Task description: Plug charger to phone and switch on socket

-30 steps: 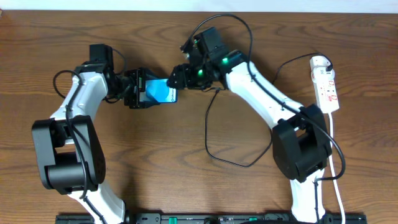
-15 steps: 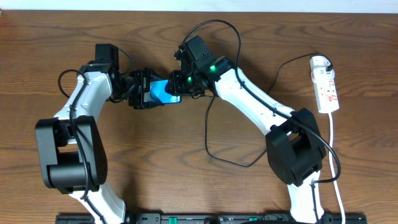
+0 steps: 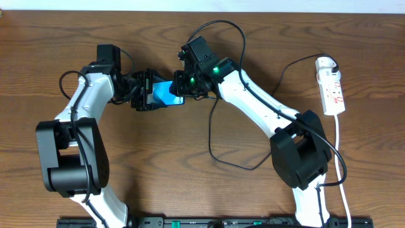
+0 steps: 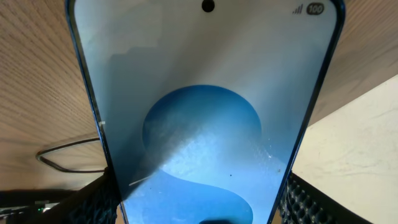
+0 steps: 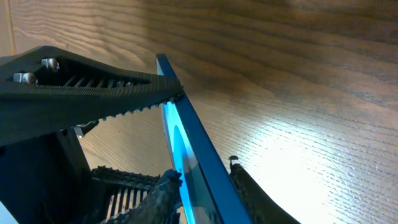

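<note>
Clamping one end of the blue-screened phone (image 3: 166, 95) is my left gripper (image 3: 146, 91). My right gripper (image 3: 181, 84) sits at the other end; I cannot tell whether it is closed.

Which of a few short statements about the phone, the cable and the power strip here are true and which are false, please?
1. The left pincer grips the bright blue-screened smartphone. True.
2. The white power strip with red switch marks lies beside the left arm. False: it lies at the far right of the wooden table, beyond the right arm.
3. The smartphone's screen is dark. False: the left wrist view shows it lit blue.
4. The thin black cable lies in a loop on the table. True.
5. The right pincer rests on the power strip. False: it is at the smartphone's right end, well apart from the strip.
</note>
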{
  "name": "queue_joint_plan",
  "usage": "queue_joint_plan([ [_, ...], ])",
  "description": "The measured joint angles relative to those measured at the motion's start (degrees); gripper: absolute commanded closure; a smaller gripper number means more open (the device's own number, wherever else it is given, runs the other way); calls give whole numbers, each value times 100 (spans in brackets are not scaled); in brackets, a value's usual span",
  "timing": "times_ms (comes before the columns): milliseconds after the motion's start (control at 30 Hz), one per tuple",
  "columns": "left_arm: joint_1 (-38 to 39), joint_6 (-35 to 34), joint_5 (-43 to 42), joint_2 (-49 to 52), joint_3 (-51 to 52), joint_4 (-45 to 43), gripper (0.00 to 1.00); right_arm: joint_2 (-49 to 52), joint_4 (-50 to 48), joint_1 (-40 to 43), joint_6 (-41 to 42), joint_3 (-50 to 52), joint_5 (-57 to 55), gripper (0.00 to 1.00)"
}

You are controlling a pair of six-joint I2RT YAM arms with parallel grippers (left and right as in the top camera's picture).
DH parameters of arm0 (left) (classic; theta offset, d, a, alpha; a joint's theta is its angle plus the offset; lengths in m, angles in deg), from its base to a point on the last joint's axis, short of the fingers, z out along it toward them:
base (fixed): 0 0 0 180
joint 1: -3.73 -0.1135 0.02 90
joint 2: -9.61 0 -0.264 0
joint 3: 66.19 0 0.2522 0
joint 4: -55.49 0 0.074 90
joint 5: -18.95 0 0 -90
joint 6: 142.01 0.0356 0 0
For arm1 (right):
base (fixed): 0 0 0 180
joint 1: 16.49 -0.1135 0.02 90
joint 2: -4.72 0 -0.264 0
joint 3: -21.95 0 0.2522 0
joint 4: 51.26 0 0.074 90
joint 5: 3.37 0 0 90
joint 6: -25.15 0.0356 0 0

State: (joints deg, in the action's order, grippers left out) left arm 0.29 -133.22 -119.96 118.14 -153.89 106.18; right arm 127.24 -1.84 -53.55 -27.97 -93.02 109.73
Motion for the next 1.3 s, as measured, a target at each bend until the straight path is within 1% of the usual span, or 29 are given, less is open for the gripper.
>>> queue_joint_plan([
  [167,-4,-2,-42,0,0,0,48,4,0,2,48,0,22,87],
  [267,-4,-2,-31,0,0,2,48,7,-35,2,85,0,94,97],
  [300,-4,-2,-28,0,2,4,48,7,-59,2,98,-4,140,99],
  [367,-4,0,-26,0,2,0,47,7,-81,2,138,-11,177,99],
  [400,-4,-2,-26,0,2,0,44,7,-92,2,140,-11,188,99],
  [467,-4,-2,-28,0,2,-4,43,7,-105,2,140,-11,203,99],
  [500,-4,-2,-28,0,2,-9,37,7,-114,4,140,-11,205,99],
  [567,-9,-2,-28,0,2,-15,33,7,-133,13,140,-11,225,99],
  [633,-9,-7,-37,0,2,-15,25,7,-131,46,138,-11,273,99],
  [800,-2,-28,-162,0,2,-68,15,9,-111,199,127,-11,479,99],
  [933,-2,105,-229,0,2,-129,11,13,-111,446,127,-11,529,99],
  [1067,-2,306,-385,0,2,-501,10,13,-122,695,125,-11,575,99],
  [1167,-2,501,-566,0,2,-968,10,13,-186,809,125,-9,597,99],
  [1300,-2,826,-920,0,2,-1891,10,11,-407,905,120,-9,658,99],
])
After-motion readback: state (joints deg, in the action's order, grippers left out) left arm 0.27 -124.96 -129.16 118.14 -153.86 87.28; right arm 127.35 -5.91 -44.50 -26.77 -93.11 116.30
